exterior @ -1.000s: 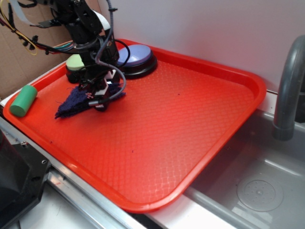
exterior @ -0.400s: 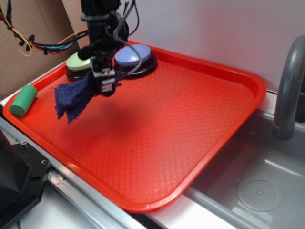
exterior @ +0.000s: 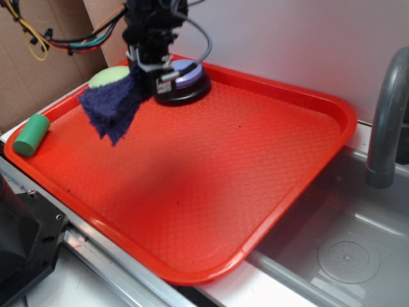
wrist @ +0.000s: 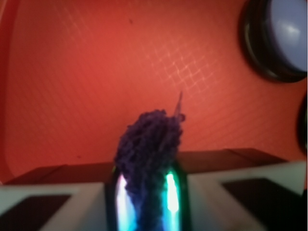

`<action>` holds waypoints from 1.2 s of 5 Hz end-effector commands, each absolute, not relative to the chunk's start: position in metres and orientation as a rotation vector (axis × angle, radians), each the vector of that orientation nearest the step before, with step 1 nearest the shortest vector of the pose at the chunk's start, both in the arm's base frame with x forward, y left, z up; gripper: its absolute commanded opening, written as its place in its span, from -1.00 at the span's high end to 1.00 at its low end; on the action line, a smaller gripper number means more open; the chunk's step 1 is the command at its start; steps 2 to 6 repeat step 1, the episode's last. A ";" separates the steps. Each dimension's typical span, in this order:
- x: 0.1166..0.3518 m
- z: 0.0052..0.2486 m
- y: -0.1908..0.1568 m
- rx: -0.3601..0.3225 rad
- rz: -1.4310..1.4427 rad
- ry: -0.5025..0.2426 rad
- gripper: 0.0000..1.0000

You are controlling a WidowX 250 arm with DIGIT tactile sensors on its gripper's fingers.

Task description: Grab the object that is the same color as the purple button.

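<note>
My gripper [exterior: 148, 82] is shut on the object, a dark purple-navy knitted cloth [exterior: 114, 106], which hangs limp in the air over the back left of the red tray [exterior: 255, 166]. In the wrist view the cloth [wrist: 150, 144] is bunched between the two glowing pads [wrist: 170, 192] and sticks out past them. The purple button [exterior: 185, 73], a lavender dome on a black base, stands at the tray's back edge just right of the gripper. It shows in the wrist view's top right corner as the purple button [wrist: 288, 29].
A button with a light green top [exterior: 107, 77] sits left of the purple one, partly behind the cloth. A green cylinder [exterior: 30, 134] lies on the tray's left rim. A steel sink [exterior: 345, 249] and grey faucet pipe [exterior: 386, 121] are to the right, cardboard and wires at back left.
The gripper has lifted the cloth off the tray floor and carried it up and slightly to the right; the cloth now dangles free instead of lying flat.
</note>
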State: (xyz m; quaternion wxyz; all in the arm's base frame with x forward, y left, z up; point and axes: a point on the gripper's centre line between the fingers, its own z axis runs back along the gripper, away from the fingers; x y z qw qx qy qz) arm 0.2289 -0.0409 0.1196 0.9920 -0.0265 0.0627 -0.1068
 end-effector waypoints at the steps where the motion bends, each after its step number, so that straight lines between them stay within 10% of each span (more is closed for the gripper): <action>1: 0.254 0.142 -0.052 0.012 -0.170 0.126 1.00; 6: 0.254 0.142 -0.052 0.012 -0.170 0.126 1.00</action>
